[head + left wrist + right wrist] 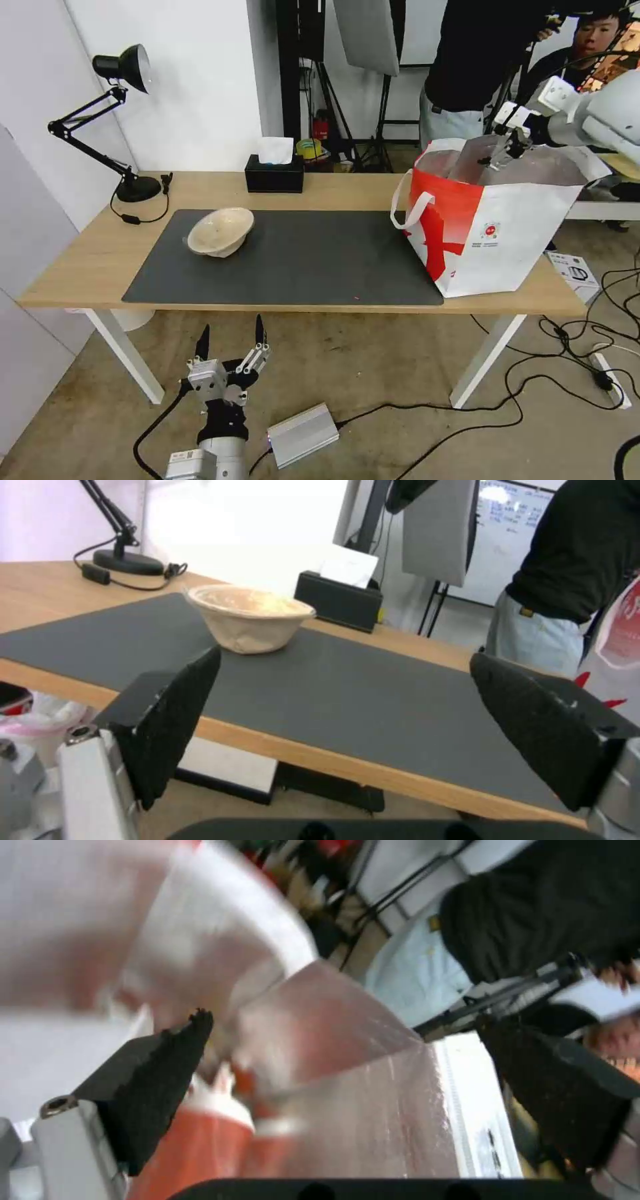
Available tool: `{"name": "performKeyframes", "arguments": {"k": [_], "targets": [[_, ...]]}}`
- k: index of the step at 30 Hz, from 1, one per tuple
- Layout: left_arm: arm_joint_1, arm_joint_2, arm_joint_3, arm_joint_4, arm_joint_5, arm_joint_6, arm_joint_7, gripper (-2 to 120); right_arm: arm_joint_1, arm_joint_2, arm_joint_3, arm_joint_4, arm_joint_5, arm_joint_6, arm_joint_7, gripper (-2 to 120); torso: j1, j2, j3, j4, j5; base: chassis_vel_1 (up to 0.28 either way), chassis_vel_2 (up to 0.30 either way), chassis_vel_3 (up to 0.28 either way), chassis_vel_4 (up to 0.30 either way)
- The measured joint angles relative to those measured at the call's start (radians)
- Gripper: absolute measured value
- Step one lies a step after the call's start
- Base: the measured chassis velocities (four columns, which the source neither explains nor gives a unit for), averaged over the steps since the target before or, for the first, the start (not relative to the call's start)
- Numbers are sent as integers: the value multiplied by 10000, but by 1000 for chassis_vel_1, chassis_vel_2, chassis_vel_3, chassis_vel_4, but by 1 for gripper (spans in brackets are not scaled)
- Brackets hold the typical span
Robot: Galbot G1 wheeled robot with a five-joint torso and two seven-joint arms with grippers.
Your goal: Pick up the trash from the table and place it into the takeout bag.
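Over at the upper right of the head view, the right tool [501, 155] hangs above the takeout bag [493, 230], fingers apart with nothing in them, probably for a drop into its crinkly silver foil lining. 1 beige pulp bowl [220, 231], matte and rounded, sits on the dark mat at the table's [87, 257] left. Left tool [230, 347] waits low, fingers spread and empty.

The table [100, 257] is light wood on white legs. A dark grey mat [300, 267] lies on it, bearing a beige bowl [220, 231]. A desk lamp [130, 187], tissue box [274, 175] and takeout bag [490, 230] stand there too.
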Motion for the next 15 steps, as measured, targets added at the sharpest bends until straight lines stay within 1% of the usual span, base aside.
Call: {"name": "performKeyframes", "arguments": {"k": [2,3,5,6,7,9,10,11,13,14,15], "targets": [[-12,9,-7,-12,-1,7,1,100,-550,-82,690,337,834,-43,991,100,0,0,1,0,1,0,0,0,0],[-12,9,-7,-12,-1,7,1,100,-550,-82,690,337,834,-43,991,100,0,0,1,0,1,0,0,0,0],[-25,18,-26,-31,-6,24,4,100,-1407,-252,1702,1004,1968,150,2477,100,0,0,0,3,-2,0,0,0,0],[-25,18,-26,-31,-6,24,4,100,-1407,-252,1702,1004,1968,150,2477,100,0,0,0,3,-2,0,0,0,0],[-26,20,-30,-43,-7,30,4,100,-1932,-375,2185,1412,2485,445,3295,100,0,1,0,2,-3,0,0,0,0],[-28,15,-30,-43,-7,34,6,100,-2666,-553,2594,1997,3064,1323,4415,100,0,0,-1,-1,-2,0,0,0,0],[-27,9,-31,-43,-8,35,8,100,-3133,-635,2840,2370,3279,1966,5157,100,0,0,0,1,0,0,0,0,0],[-27,9,-31,-43,-8,35,8,100,-3133,-635,2840,2370,3279,1966,5157,100,0,0,0,1,0,0,0,0,0],[-22,2,-30,-49,-8,36,12,100,-3737,-770,3127,2932,3461,2845,6188,100,0,0,0,3,-1,0,0,0,0],[-20,2,-28,-52,-8,36,14,100,-3853,-803,3180,3045,3485,3034,6368,100,0,0,0,3,-1,0,0,0,0],[-18,2,-28,-60,-7,37,17,100,-4165,-886,3355,3334,3516,3527,6795,100,0,0,-1,2,-2,0,0,0,0]]}}
